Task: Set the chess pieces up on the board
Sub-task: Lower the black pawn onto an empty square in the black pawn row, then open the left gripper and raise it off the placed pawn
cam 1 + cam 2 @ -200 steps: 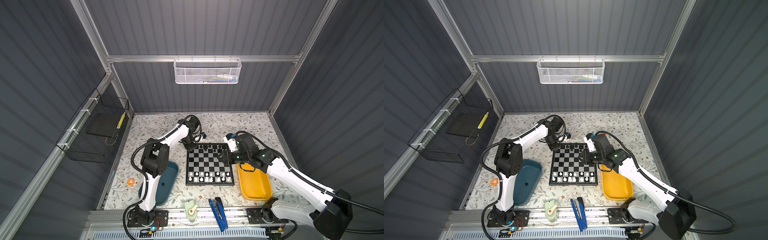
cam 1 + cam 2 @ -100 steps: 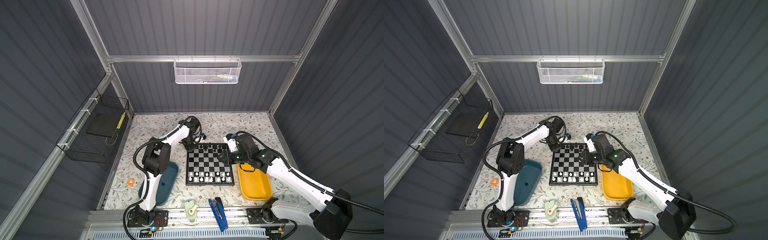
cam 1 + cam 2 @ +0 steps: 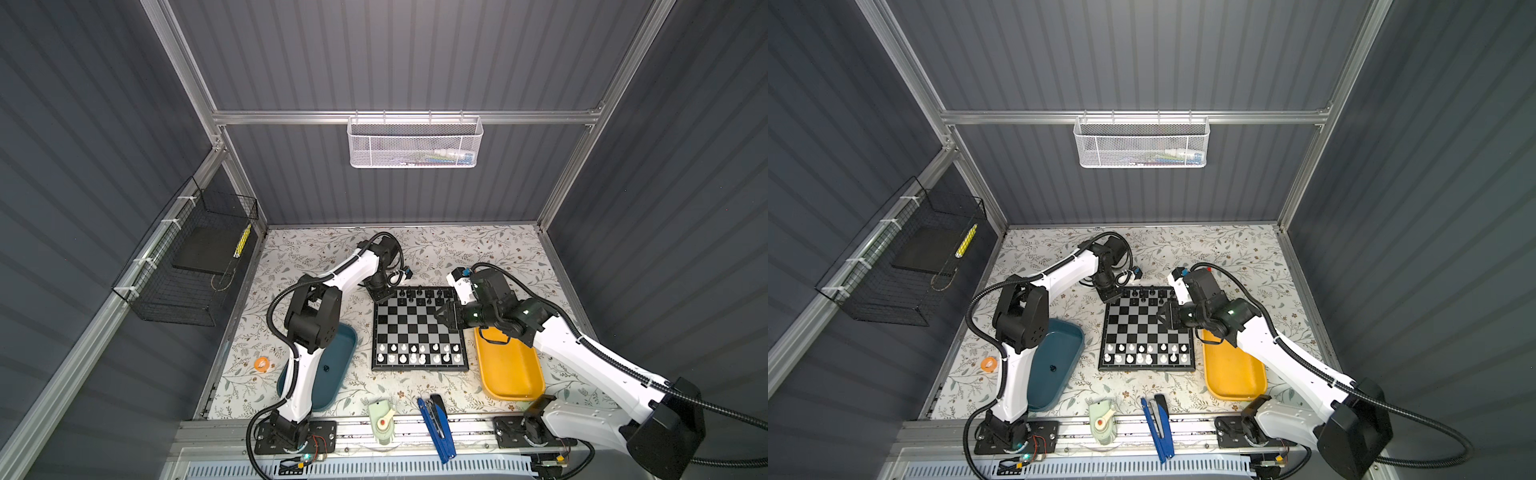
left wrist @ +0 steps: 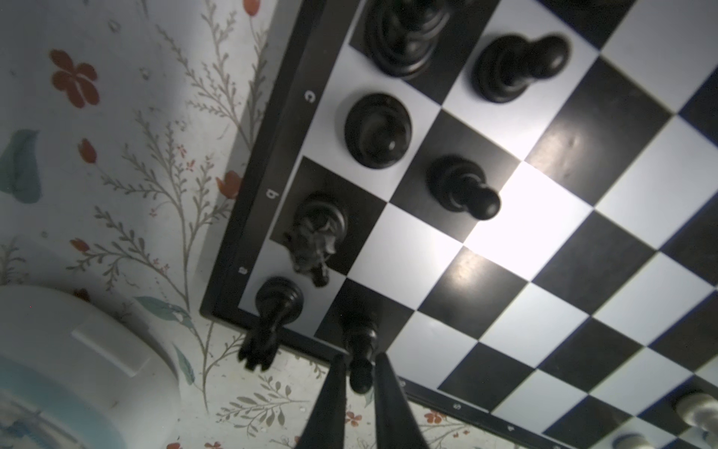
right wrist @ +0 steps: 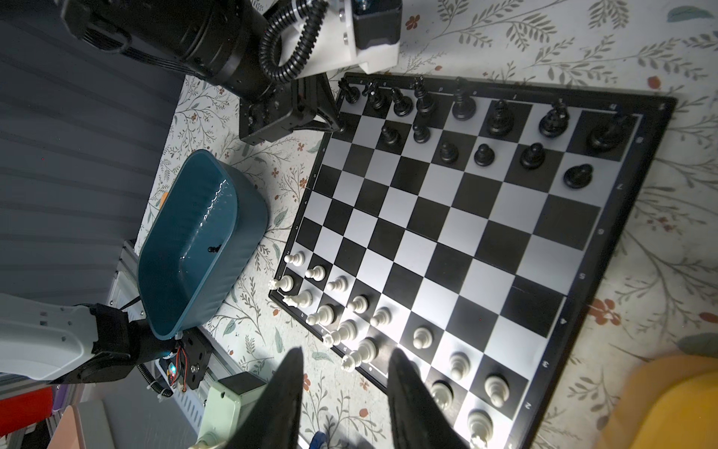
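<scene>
The board (image 3: 419, 368) (image 3: 1146, 368) lies mid-table, black chess pieces (image 3: 424, 293) on its two far rows and white ones (image 3: 415, 353) on its two near rows. At the far left corner my left gripper (image 3: 382, 295) (image 4: 359, 355) is opening slightly around a black pawn (image 4: 359, 334). The pawn stands on a dark square beside the rook (image 4: 272, 311), with the fingertips (image 4: 338, 361) close against both sides of its head. Over the board's right edge my right gripper (image 3: 442, 318) (image 5: 345, 352) hangs open and holds nothing. One small black piece (image 5: 213, 248) lies in the teal tray (image 3: 336, 361).
A yellow tray (image 3: 507, 365) lies right of the board under the right arm. On the front rail sit a pale green device (image 3: 384, 419) and a blue and black tool (image 3: 436, 424). An orange disc (image 3: 262, 363) lies at the left, below a black wire basket (image 3: 187, 266).
The left arm's elbow has shifted slightly while its gripper has stayed at the board's far left corner. The right arm has not moved.
</scene>
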Controlling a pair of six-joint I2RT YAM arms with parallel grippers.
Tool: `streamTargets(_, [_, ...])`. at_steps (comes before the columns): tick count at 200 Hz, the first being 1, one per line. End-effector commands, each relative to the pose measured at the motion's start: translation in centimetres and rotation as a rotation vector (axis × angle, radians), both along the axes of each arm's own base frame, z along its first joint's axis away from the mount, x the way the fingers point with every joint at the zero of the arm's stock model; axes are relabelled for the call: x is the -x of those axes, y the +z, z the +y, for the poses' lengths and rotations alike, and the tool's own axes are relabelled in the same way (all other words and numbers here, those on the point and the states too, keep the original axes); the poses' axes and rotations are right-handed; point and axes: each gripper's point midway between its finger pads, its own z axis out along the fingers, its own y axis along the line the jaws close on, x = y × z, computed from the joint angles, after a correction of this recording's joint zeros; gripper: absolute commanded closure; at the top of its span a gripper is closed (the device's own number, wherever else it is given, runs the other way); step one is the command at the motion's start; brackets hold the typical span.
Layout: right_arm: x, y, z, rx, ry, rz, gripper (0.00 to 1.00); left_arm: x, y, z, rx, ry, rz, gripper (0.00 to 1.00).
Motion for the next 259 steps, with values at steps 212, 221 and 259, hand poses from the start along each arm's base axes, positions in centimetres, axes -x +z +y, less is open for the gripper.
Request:
streamTargets(212, [-0.2, -0.1, 0.7, -0.016, 0.015, 0.001, 0.61, 0.5, 2.1, -0.1, 0.020, -0.001, -0.015, 0.71])
streamTargets(221, [-0.2, -0.1, 0.7, -0.016, 0.017, 0.002, 0.61, 0.5, 2.1, -0.1, 0.021, 0.001, -0.014, 0.71])
streamTargets(259, [-0.2, 0.0, 0.7, -0.014, 0.016, -0.001, 0.61, 0.7, 2.6, 0.0, 0.024, 0.000, -0.020, 0.70])
